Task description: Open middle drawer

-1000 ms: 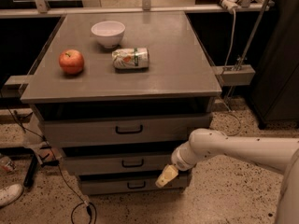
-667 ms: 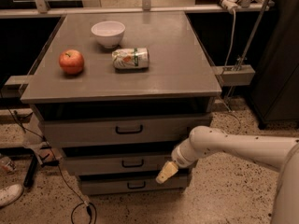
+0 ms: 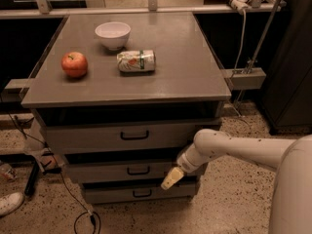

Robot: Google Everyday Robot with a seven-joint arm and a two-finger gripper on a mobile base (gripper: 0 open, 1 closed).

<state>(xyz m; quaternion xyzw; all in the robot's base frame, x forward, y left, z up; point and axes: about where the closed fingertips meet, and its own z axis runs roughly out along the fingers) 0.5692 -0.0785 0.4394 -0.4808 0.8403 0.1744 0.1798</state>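
Middle drawer point(image 3: 105, 171) — long axis left-right, front facing camera; claw point(image 3: 171, 178) at right end — open, not gripping

Speckled floor point(image 3: 234, 204) under dim warm light, a dark cabinet point(image 3: 292, 57) at right, a white shoe point(image 3: 9, 203) lower left.

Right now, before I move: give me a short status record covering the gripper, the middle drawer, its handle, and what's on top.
gripper: low in front of the cabinet, at the middle drawer's lower right
middle drawer: front facing the camera, not visibly pulled out
handle: dark loop at the front's centre, free; gripper is to its right, not on it
contact with drawer front: cannot tell
cabinet top: apple left, bowl behind, can on its side, centre
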